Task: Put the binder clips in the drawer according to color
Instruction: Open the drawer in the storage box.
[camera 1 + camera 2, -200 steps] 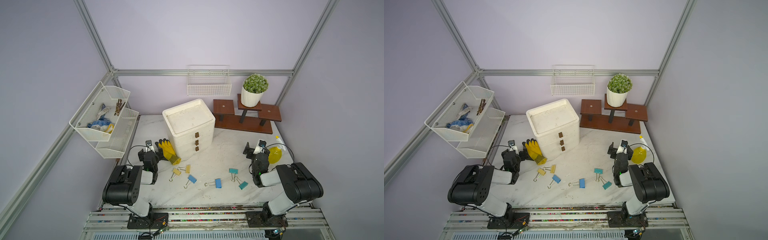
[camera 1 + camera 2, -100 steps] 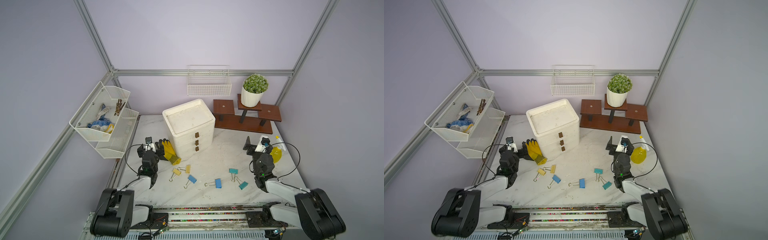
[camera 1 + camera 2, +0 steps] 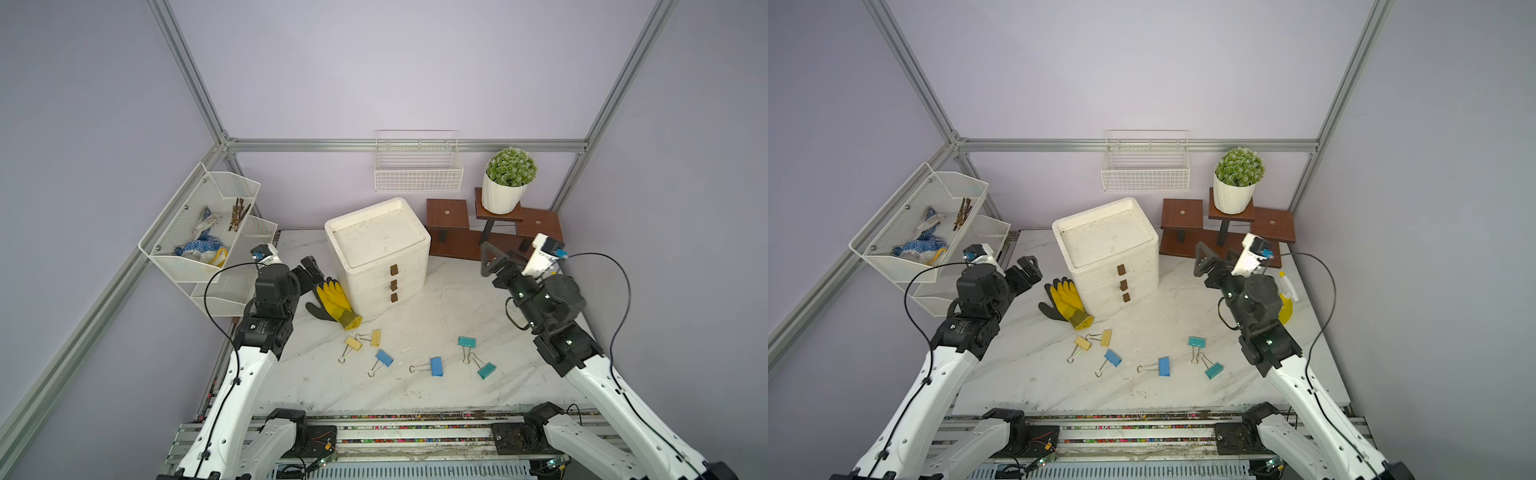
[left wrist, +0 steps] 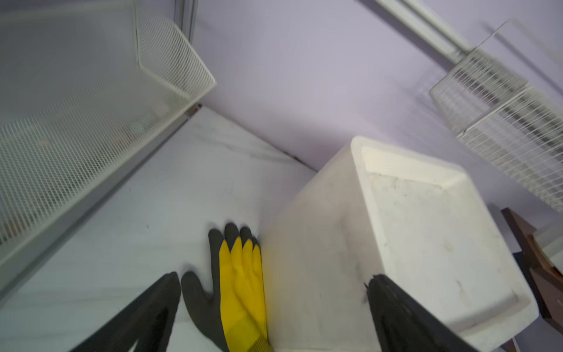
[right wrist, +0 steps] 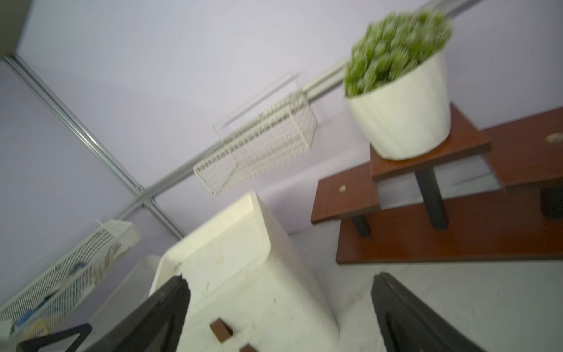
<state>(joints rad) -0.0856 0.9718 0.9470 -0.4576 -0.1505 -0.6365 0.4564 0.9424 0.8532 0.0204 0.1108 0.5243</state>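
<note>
Marble tabletop (image 3: 440, 307), six binder clips (image 3: 436, 366) before the drawer (image 3: 378, 245); left gripper (image 3: 311, 269) and right gripper (image 3: 494, 259) spread, empty

Both top views: my stereo head looks steeply down from high above my base toward the back wall, far enough off to take in the whole marble table (image 3: 457, 299) and both my arms. Left wrist view: raised well above the table, facing the yellow glove (image 4: 240, 283) and the drawer chest (image 4: 396, 237). Right wrist view: angled upward past the drawer chest to the wire basket (image 5: 259, 152) and potted plant (image 5: 402, 100). All four views share the drawer chest and wire basket.
</note>
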